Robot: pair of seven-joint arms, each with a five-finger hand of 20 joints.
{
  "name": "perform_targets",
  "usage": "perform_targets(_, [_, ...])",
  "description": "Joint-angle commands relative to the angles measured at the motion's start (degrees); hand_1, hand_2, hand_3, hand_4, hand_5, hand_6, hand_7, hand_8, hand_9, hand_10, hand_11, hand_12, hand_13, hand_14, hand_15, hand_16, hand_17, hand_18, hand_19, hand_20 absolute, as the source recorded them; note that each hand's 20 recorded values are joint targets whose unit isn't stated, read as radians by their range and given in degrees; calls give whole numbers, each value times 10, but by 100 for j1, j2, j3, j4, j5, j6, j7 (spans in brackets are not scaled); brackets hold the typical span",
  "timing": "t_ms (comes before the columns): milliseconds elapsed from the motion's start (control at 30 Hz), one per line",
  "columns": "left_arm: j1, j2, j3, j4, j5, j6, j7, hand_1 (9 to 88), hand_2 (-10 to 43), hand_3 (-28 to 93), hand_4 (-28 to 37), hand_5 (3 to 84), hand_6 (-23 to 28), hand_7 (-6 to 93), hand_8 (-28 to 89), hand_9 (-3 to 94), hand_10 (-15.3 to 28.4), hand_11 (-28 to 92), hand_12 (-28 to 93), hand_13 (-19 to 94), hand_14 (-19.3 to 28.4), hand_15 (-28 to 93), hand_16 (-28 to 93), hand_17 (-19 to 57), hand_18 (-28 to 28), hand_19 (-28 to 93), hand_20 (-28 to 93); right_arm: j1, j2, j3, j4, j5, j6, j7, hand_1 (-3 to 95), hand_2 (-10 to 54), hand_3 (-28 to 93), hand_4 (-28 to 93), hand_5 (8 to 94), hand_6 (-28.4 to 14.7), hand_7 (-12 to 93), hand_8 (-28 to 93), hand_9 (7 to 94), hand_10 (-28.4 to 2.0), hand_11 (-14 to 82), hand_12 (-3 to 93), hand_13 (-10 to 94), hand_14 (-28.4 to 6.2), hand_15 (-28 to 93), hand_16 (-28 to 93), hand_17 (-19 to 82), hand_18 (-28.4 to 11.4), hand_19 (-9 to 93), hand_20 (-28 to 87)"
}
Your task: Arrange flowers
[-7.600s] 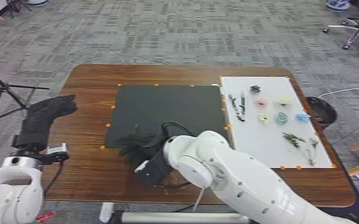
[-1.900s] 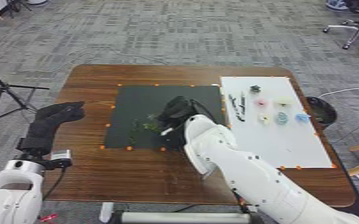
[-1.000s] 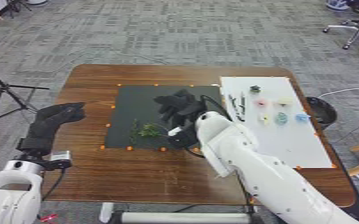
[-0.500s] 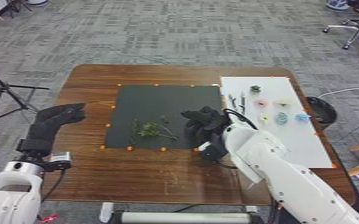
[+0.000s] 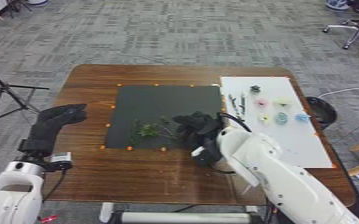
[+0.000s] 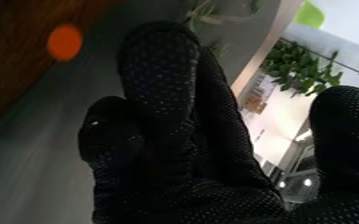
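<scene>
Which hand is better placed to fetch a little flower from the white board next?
Probably the right hand: it is at the side of the dark mat nearest the white board, while the left hand is beyond the mat's opposite side.

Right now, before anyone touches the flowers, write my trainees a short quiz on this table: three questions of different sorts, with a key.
1. Which lies on the black mat?
a) yellow flower
b) green sprigs
c) blue flower
2. True or false: the pink flower lies on the white sheet.
3. Which is nearer the sprigs, the robot's left hand or right hand?

Key: 1 b; 2 true; 3 right hand.
</scene>
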Motion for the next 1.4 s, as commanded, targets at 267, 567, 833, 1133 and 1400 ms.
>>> perform_targets(267, [-45, -17, 64, 11, 31, -91, -33, 292, 22, 660, -247, 521, 25, 150, -67, 505, 147, 231, 149, 414, 191, 286, 8, 90, 128, 133, 204, 131, -338, -390, 159, 403, -517, 101, 211, 125, 448, -85, 637, -78, 67, -54, 640, -184, 82, 123, 900, -81, 425, 325, 629, -125, 919, 272])
perform_targets(567, [-1, -40, 26, -9, 22, -85, -27, 293, 22, 660, -248, 520, 26, 150, -65, 505, 147, 231, 150, 414, 191, 286, 9, 89, 128, 133, 204, 166, -283, -462, 106, 199, -191, 26, 214, 126, 442, -83, 636, -79, 67, -53, 641, -185, 82, 123, 899, -81, 426, 323, 630, -124, 918, 269])
perform_targets(833, [27, -47, 19, -25, 15, -59, -44, 293, 21, 660, -248, 521, 26, 149, -65, 504, 147, 230, 150, 414, 191, 287, 8, 89, 128, 133, 204, 359, -104, -712, 68, -385, 1584, -976, 200, 116, 484, -82, 672, -68, 97, -49, 695, -185, 94, 139, 913, -77, 440, 325, 636, -128, 930, 283])
perform_targets(1133, [-39, -38, 81, -2, 24, -55, -34, 293, 21, 660, -247, 520, 26, 149, -66, 505, 147, 230, 150, 414, 192, 287, 8, 89, 128, 133, 204, 522, -158, -801, 285, 64, 652, -2011, 194, 122, 533, -106, 658, -49, 114, -60, 689, -159, 89, 144, 893, -74, 460, 331, 612, -129, 932, 321])
perform_targets(1400, [-68, -70, 101, 31, 22, -66, -23, 293, 22, 659, -247, 520, 26, 150, -65, 505, 147, 230, 150, 413, 192, 287, 8, 89, 128, 134, 204, 471, -391, -596, 704, -131, -685, -1946, 204, 156, 496, -121, 573, -55, 75, -60, 582, -150, 71, 114, 863, -88, 463, 320, 573, -143, 926, 329])
